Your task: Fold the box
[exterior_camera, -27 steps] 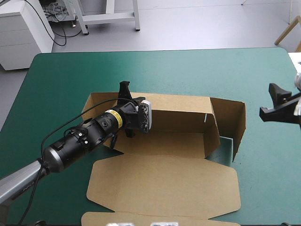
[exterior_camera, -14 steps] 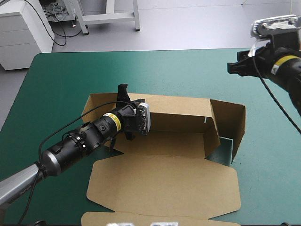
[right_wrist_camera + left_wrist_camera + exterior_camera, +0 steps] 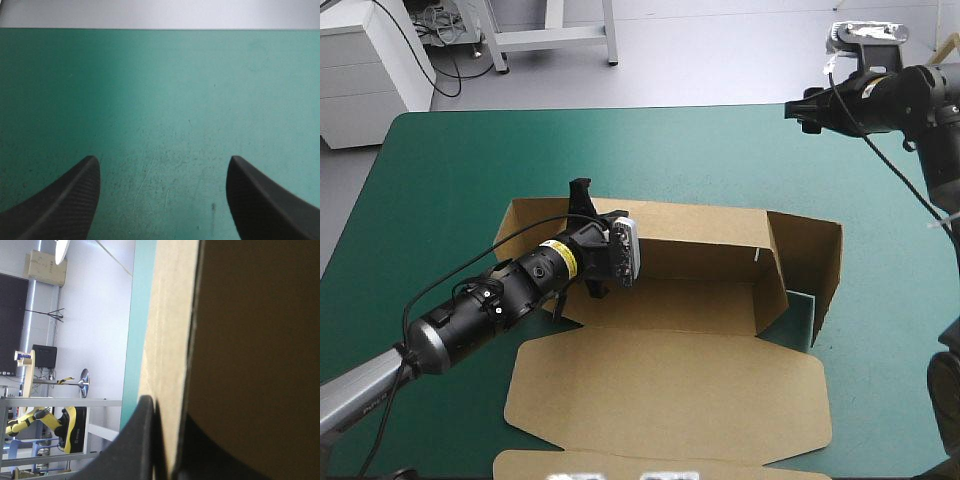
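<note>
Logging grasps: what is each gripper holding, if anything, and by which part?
The left gripper is shut on the box, pinching the top edge of its raised far wall near the left end. The right gripper is open, holding nothing.

Table (image 3: 450,170), teal-green covered

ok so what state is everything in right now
box: half folded, far and right walls raised, lid flat
left gripper: fingers shut on the box's far wall
right gripper: fingers open, empty, raised near the far right corner of the table
</note>
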Controlling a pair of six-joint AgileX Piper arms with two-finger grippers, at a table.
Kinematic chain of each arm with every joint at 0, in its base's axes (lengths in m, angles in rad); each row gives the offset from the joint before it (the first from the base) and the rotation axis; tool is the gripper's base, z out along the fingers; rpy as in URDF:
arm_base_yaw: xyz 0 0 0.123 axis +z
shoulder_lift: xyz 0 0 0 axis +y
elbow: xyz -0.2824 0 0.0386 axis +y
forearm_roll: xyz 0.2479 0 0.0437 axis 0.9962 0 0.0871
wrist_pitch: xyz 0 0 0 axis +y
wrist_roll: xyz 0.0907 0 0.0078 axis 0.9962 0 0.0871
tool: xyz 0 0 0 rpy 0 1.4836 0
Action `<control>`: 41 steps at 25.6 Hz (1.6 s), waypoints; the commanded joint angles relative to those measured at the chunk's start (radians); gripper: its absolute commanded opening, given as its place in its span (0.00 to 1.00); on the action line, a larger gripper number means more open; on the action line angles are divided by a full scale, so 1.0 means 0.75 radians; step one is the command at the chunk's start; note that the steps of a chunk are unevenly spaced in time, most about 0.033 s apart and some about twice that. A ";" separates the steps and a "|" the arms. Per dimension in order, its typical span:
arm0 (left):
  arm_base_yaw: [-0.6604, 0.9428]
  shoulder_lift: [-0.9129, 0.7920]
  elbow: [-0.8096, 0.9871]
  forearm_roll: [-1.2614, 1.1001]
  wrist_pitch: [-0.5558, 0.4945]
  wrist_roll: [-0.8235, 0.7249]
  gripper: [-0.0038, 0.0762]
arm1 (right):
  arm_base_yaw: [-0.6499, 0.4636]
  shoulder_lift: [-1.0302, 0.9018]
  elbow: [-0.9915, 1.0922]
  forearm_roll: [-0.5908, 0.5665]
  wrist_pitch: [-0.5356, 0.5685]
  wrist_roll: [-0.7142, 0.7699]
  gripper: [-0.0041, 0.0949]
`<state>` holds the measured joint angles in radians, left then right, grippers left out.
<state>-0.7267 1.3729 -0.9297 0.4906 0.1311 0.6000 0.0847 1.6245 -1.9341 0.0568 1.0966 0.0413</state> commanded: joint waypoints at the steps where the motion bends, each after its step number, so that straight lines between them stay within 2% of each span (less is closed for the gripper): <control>1: -0.037 0.028 0.041 -0.115 0.177 -0.067 0.04 | -0.068 0.044 -0.043 0.105 -0.014 -0.039 0.71; 6: -0.037 0.028 0.041 -0.115 0.180 -0.067 0.04 | -0.079 0.176 -0.043 0.106 0.129 -0.072 0.71; 11: -0.037 0.028 0.041 -0.115 0.229 -0.094 0.04 | -0.079 0.238 0.109 0.174 0.144 -0.104 0.71; 14: -0.037 0.028 0.041 -0.115 0.252 -0.103 0.04 | -0.079 0.197 0.246 0.193 0.144 -0.143 0.70; 21: -0.037 0.028 0.041 -0.112 0.254 -0.129 0.04 | -0.079 0.088 0.362 0.193 0.141 -0.185 0.67; 30: -0.037 0.028 0.041 -0.106 0.254 -0.136 0.04 | -0.079 -0.167 0.596 0.177 0.104 -0.244 0.67; 35: -0.037 0.028 0.041 -0.106 0.254 -0.136 0.04 | -0.079 -0.293 0.751 0.217 0.012 -0.288 0.67; 41: -0.037 0.028 0.041 -0.098 0.254 -0.136 0.04 | -0.079 -0.506 1.066 0.423 -0.294 -0.544 0.67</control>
<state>-0.7267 1.3729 -0.9297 0.5003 0.1415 0.5437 0.0311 1.3353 -1.1928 0.2835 0.9948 -0.2731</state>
